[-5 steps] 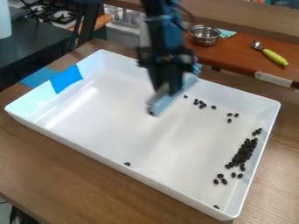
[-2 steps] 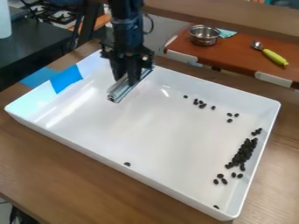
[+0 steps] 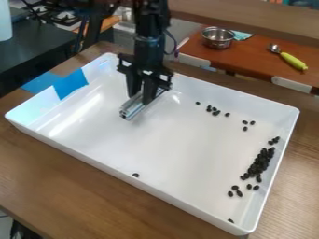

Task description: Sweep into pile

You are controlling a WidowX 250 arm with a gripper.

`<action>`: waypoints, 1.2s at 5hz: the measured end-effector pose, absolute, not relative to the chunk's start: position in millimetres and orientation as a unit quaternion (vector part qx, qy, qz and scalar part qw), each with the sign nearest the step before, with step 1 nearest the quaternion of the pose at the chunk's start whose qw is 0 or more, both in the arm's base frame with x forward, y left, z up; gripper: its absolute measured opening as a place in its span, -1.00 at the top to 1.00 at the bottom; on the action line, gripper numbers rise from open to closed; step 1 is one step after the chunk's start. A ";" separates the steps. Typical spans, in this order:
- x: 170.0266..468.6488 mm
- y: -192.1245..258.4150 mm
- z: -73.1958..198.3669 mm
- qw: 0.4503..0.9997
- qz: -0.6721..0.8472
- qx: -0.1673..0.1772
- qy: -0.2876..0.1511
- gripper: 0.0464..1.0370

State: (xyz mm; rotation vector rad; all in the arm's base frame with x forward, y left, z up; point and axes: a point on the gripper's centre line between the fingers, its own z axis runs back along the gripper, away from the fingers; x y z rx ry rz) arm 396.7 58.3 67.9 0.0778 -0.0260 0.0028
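My gripper [image 3: 141, 95] hangs over the back left part of the white tray [image 3: 124, 172], shut on a silver metal bar [image 3: 132, 108] that runs slantwise low over the tray floor. Whether the bar touches the floor I cannot tell. A dense pile of dark beans [image 3: 259, 163] lies along the tray's right wall, with several loose beans [image 3: 235, 187] around its lower end. Other small groups lie toward the back right, such as these beans [image 3: 213, 110]. One single bean [image 3: 135, 175] is by the front wall and another bean [image 3: 230, 221] sits near the front right corner.
Blue tape [image 3: 70, 84] covers part of the tray's left wall. Behind the tray, a metal bowl [image 3: 218, 37] and a green-handled scoop [image 3: 293, 60] rest on a reddish-brown surface [image 3: 249, 58]. The tray stands on a wooden table [image 3: 56, 186].
With the bar held, my gripper first moved left and back from mid-tray, then came slightly right and toward the front. The beans have stayed where they were.
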 end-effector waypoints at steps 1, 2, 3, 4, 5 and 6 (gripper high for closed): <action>398.5 51.1 59.0 0.999 -0.001 0.043 -0.001 0.38; 399.6 37.2 58.6 0.999 -0.019 0.044 0.003 0.38; 399.2 25.0 58.5 0.999 -0.030 0.040 0.006 0.38; 400.6 10.1 59.3 0.999 -0.040 0.032 0.007 0.38; 398.9 -8.2 59.6 0.998 -0.055 0.022 0.012 0.38; 400.4 -21.4 63.1 0.998 -0.067 0.020 0.009 0.38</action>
